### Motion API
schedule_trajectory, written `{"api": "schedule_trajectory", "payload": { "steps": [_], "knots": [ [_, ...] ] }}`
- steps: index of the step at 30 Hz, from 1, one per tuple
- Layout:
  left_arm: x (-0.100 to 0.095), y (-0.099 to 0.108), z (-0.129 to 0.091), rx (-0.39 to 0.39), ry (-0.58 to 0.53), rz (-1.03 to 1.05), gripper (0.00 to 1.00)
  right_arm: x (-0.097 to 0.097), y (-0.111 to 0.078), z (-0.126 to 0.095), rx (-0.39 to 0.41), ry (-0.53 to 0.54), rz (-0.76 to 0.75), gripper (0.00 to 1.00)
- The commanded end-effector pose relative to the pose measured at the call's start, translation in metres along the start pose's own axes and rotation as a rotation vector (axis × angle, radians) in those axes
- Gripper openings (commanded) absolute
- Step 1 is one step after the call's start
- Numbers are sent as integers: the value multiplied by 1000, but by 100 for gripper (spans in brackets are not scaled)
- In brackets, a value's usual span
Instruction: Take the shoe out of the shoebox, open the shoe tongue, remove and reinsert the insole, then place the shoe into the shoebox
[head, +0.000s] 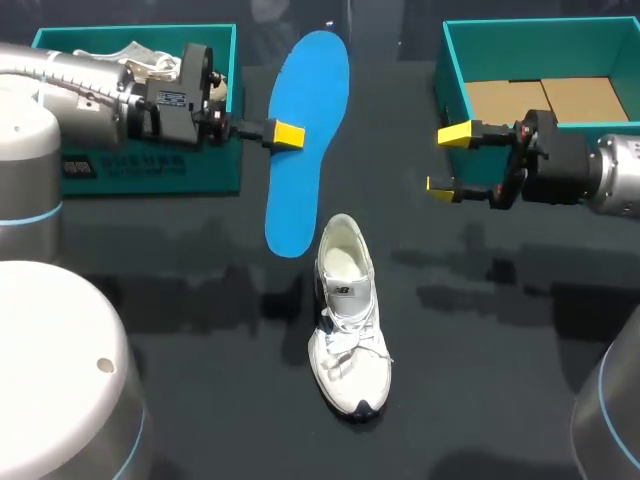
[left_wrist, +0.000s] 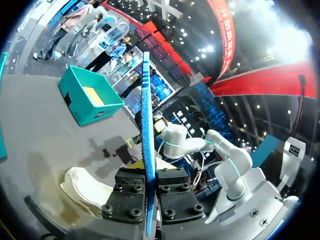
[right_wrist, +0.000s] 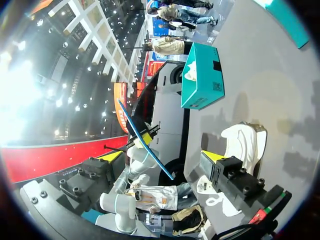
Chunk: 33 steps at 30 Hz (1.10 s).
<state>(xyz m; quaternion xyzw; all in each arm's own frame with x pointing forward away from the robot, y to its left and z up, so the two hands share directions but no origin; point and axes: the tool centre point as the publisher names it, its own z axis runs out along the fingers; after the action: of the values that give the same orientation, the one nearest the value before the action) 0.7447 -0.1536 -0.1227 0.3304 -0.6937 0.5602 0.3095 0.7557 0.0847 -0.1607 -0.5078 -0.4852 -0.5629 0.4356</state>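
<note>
– Where is there free room on the table (head: 200, 330)?
– The dark surface is bare on both sides of the shoe (head: 348, 320) and in front of its toe. My right gripper (head: 450, 160), fingers apart, has open space below it.
– What stands in the way?
– The blue insole (head: 310, 100), clamped in my left gripper (head: 290, 134), crosses the gap between the left shoebox (head: 215, 165) and the right shoebox (head: 455, 75). Seen from above, one end comes near the shoe's heel.
</note>
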Motion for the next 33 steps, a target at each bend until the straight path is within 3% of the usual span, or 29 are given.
{"api": "schedule_trajectory", "payload": {
  "steps": [1,12,23,33],
  "knots": [
    [-7,8,5,-8,-82,-322,0,-1,-1,0,-1,-1,0,100],
    [-24,8,11,67,-81,-575,0,-1,-1,0,-1,-1,0,100],
    [-42,23,25,107,-36,-642,0,-1,-1,0,-1,-1,0,100],
    [-53,25,38,139,23,-624,0,-1,-1,0,-1,-1,0,100]
  ]
}}
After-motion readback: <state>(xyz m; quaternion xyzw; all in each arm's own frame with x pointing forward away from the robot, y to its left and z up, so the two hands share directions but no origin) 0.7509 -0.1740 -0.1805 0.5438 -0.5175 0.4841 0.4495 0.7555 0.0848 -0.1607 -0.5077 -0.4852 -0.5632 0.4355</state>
